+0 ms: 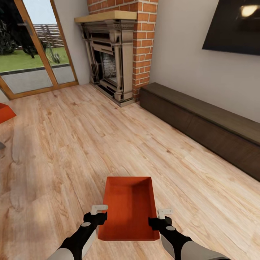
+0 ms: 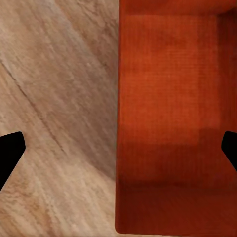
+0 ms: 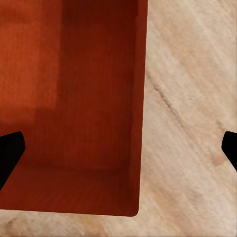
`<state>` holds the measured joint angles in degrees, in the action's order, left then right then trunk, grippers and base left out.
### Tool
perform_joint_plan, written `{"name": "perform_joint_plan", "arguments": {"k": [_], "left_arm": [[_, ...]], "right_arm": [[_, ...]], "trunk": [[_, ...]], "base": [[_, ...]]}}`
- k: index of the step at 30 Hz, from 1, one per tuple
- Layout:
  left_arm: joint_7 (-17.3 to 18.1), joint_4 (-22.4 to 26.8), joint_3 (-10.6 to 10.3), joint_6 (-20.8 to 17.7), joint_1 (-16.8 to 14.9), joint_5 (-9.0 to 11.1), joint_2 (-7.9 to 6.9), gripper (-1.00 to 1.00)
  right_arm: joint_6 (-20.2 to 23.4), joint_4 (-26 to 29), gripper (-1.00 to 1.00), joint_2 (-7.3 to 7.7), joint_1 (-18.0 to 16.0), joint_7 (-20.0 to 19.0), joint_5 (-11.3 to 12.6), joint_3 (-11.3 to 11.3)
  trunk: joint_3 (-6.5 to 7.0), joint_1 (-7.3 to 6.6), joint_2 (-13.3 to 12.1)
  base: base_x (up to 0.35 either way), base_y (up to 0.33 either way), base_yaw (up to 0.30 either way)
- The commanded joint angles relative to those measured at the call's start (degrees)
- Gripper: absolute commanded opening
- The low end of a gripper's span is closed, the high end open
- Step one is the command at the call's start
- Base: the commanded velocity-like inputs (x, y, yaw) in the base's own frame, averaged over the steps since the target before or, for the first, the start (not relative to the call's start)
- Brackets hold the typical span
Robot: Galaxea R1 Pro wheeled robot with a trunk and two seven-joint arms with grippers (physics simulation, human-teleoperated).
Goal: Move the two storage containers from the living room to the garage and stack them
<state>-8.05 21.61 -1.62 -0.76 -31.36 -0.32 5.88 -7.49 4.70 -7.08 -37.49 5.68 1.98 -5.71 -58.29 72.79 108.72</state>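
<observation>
One orange-red open-topped storage container (image 1: 129,207) lies lengthwise just in front of me on the light wood plank floor (image 1: 72,144) of the living room. My left gripper (image 1: 98,213) is at its left long wall and my right gripper (image 1: 161,216) at its right long wall, both near the container's near end. In the left wrist view the left gripper (image 2: 118,150) is open, its black fingertips (image 2: 10,153) wide apart astride the container wall (image 2: 118,98). The right gripper (image 3: 118,150) is likewise open astride the opposite wall (image 3: 140,98). A corner of a second orange-red storage container (image 1: 5,112) shows at the far left edge.
A brick fireplace (image 1: 115,57) stands ahead against the back wall. A long dark low cabinet (image 1: 206,126) runs along the right wall under a dark screen (image 1: 234,25). A glass door with a wooden frame (image 1: 36,54) is at the back left.
</observation>
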Motion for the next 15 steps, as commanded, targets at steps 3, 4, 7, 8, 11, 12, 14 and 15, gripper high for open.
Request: {"name": "perform_joint_plan", "arguments": {"k": [3, 4, 7, 8, 11, 12, 14, 15], "left_arm": [[-0.3, -0.22, -0.04, -0.17, -0.02, 0.12, 0.01, 1.0], [-0.3, -0.35, 0.04, -0.16, -0.02, 0.22, -0.03, 1.0], [-0.3, -0.53, 0.1, -0.18, -0.02, 0.29, -0.07, 1.0], [-0.3, -0.54, 0.11, -0.17, -0.02, 0.3, -0.07, 1.0], [-0.3, -0.58, 0.12, -0.2, -0.02, 0.31, -0.07, 1.0], [-0.3, -0.59, 0.12, -0.2, -0.02, 0.31, -0.08, 1.0], [-0.3, -0.56, 0.13, -0.19, -0.02, 0.32, -0.08, 1.0], [-0.3, -0.54, 0.13, -0.16, -0.02, 0.35, -0.08, 1.0]], "right_arm": [[-0.19, 0.0, 1.0, 0.0, -0.04, 0.29, 0.21, -0.45], [-0.23, 0.05, 1.0, 0.02, -0.04, 0.29, 0.21, -0.46], [-0.25, 0.7, 1.0, -0.02, -0.04, 0.29, 0.21, -0.51], [-0.23, 0.85, 1.0, -0.03, -0.04, 0.28, 0.21, -0.53], [-0.2, 1.25, 1.0, -0.03, -0.04, 0.26, 0.21, -0.63], [-0.21, 1.32, 1.0, -0.04, -0.04, 0.27, 0.21, -0.64], [-0.22, 1.44, 1.0, -0.02, -0.04, 0.29, 0.21, -0.64], [-0.23, 1.48, 1.0, 0.0, -0.04, 0.29, 0.21, -0.63]], "trunk": [[-0.58, 0.66, 1.23], [-0.76, 0.88, 1.63], [-1.3, 1.54, 2.84], [-1.48, 1.76, 3.24], [-2.02, 2.42, 4.44], [-2.2, 2.63, 4.84], [-2.56, 3.07, 5.65], [-2.73, 3.29, 6.05]], "base": [[0.0, 0.0, 0.0], [0.0, 0.0, 0.0], [0.0, 0.0, 0.0], [0.0, 0.0, 0.0], [0.0, 0.0, 0.0], [0.0, 0.0, 0.0], [0.0, 0.0, 0.0], [0.0, 0.0, 0.0]]}}
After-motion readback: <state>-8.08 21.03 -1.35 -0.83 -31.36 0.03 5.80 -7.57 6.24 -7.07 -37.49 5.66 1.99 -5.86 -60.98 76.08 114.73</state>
